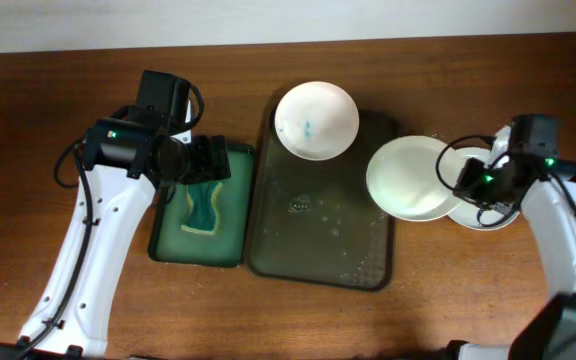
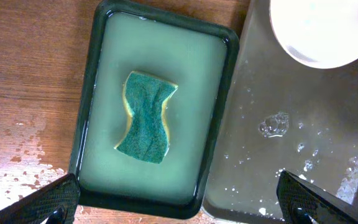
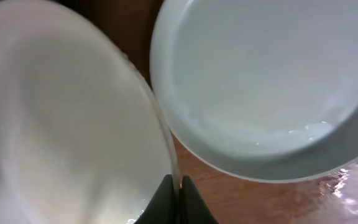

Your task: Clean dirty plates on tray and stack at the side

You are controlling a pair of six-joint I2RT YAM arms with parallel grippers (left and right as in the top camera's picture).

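Note:
A white plate with a teal smear (image 1: 315, 120) sits at the far end of the dark tray (image 1: 318, 230); its edge shows in the left wrist view (image 2: 322, 31). My right gripper (image 1: 460, 183) is shut on the rim of a second white plate (image 1: 410, 178), holding it tilted over the tray's right edge; the fingers (image 3: 178, 199) pinch that rim (image 3: 73, 124). A third white plate (image 1: 493, 215) lies on the table under the right wrist (image 3: 260, 81). My left gripper (image 2: 179, 208) is open and empty above the small green tray.
The small green tray (image 1: 168, 245) holds soapy water and a green sponge (image 1: 201, 207), also seen in the left wrist view (image 2: 145, 117). The dark tray's bare bottom is wet with foam (image 2: 273, 124). Water drops lie on the wood (image 2: 17, 143).

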